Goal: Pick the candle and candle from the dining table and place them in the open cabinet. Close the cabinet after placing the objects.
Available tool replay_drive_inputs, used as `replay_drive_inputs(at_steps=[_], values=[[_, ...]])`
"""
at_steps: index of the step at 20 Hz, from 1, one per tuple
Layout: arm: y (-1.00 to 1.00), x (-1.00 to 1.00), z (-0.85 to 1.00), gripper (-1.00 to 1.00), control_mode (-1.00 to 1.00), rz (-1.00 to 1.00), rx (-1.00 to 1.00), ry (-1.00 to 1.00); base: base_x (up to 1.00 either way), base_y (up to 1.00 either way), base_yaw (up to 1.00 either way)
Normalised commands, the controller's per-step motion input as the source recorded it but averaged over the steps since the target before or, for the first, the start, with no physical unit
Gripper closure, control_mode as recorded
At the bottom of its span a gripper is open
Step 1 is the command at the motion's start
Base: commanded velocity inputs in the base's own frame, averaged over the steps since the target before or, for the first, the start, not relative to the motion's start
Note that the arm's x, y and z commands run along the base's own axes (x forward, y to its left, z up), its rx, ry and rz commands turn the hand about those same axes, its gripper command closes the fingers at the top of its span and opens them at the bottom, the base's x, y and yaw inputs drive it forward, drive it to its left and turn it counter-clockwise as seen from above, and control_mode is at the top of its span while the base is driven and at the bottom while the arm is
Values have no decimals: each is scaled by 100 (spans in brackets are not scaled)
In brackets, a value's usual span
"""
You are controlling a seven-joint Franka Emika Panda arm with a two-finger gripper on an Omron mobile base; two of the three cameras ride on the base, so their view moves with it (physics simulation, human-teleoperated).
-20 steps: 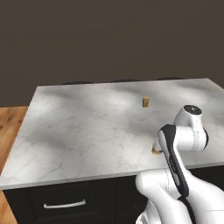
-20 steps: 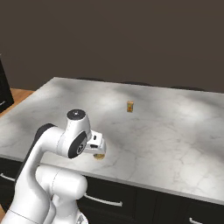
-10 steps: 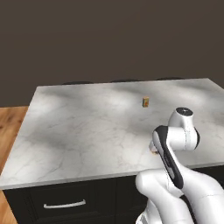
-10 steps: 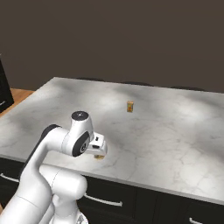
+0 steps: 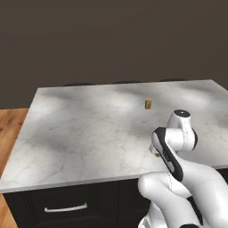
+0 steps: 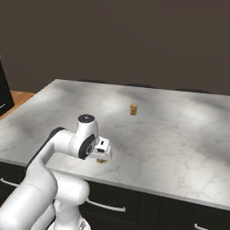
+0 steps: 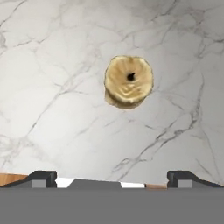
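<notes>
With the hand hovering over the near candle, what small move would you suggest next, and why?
Probably a small move forward before descending. In the hand view the stubby candle lies ahead on the marble dining table, between the lines of the spread fingers, still clear of them. Lowering the gripper here would bring the fingers down short of it.

You have the marble dining table bearing two candles well apart: a short stubby candle near its front edge, another candle farther back.

Dark brown wall runs well beyond the gripper; warm wooden floor lies off to its left.
</notes>
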Motion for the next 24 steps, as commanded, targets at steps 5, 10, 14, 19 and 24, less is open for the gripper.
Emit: replay_drive_inputs(at_steps=[5,10,14,19,24], values=[[-8,18,-12,-100,-100,-4,0,1,0,0,0],[0,18,-15,-100,-100,-3,0,1,0,0,0],[0,21,-17,-100,-100,-3,0,1,0,0,0],[-2,20,-19,-100,-100,-3,0,2,0,0,0],[-7,14,-20,-100,-100,-3,0,0,0,0,0]])
